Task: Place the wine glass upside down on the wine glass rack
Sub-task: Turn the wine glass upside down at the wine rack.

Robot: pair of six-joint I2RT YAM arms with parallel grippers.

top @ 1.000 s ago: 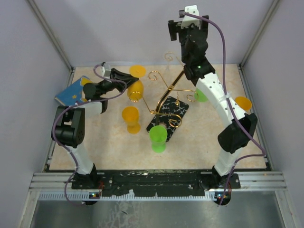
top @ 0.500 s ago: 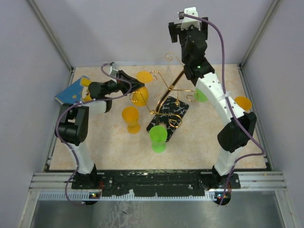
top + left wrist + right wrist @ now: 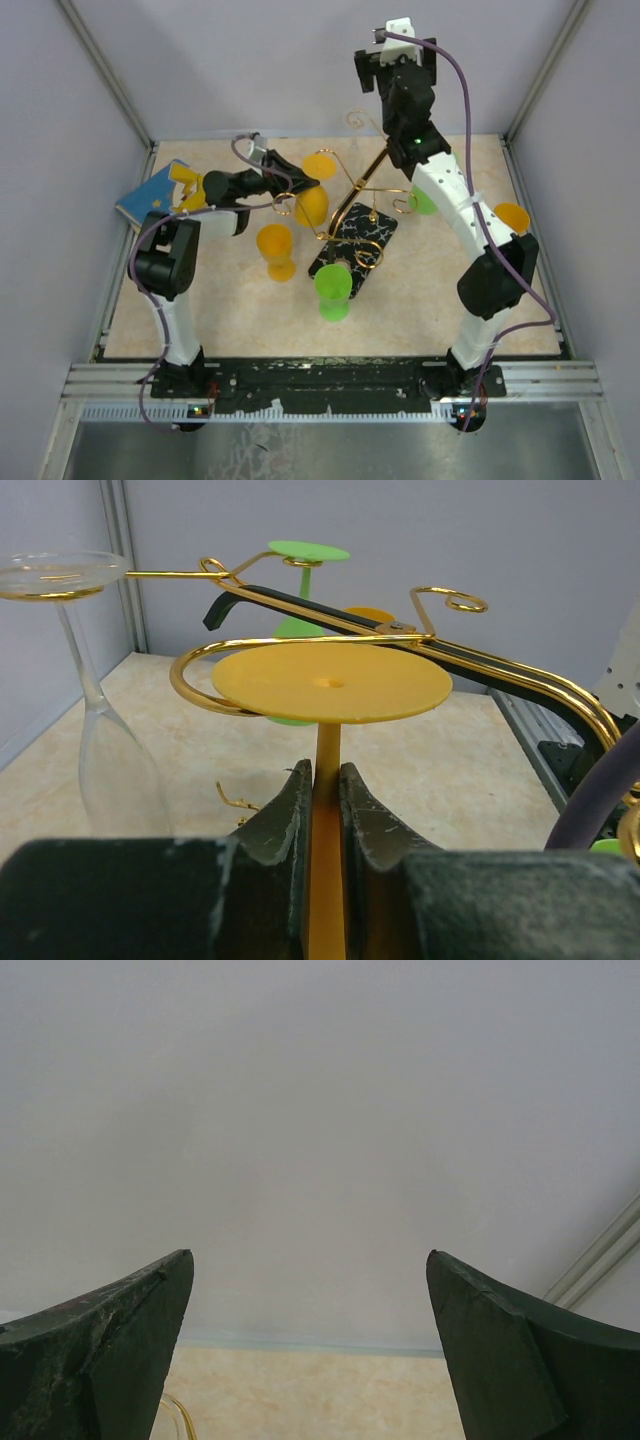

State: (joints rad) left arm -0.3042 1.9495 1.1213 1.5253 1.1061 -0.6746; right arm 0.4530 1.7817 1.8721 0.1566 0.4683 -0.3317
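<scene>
My left gripper (image 3: 290,185) is shut on the stem (image 3: 327,780) of an orange wine glass (image 3: 312,205) held upside down, with its round foot (image 3: 331,680) on top. The foot is level with a curved gold arm (image 3: 195,665) of the wine glass rack (image 3: 360,185). That arm bends round the foot's left and far side. The rack's black marbled base (image 3: 358,240) lies mid-table. My right gripper (image 3: 385,65) is open and empty, raised high behind the rack and facing the back wall; its fingers (image 3: 120,1330) frame wall and the table's back edge.
A clear glass (image 3: 100,750) hangs upside down on the rack to the left. A green foot (image 3: 308,552) shows on a far arm. An orange glass (image 3: 274,247) and a green glass (image 3: 333,290) stand near the base. Another green glass (image 3: 424,200), an orange one (image 3: 512,215) and a blue card (image 3: 155,192) are nearby.
My left gripper has carried the orange glass a little to the right and slightly down, at the rack's left arm. The right arm has hardly moved.
</scene>
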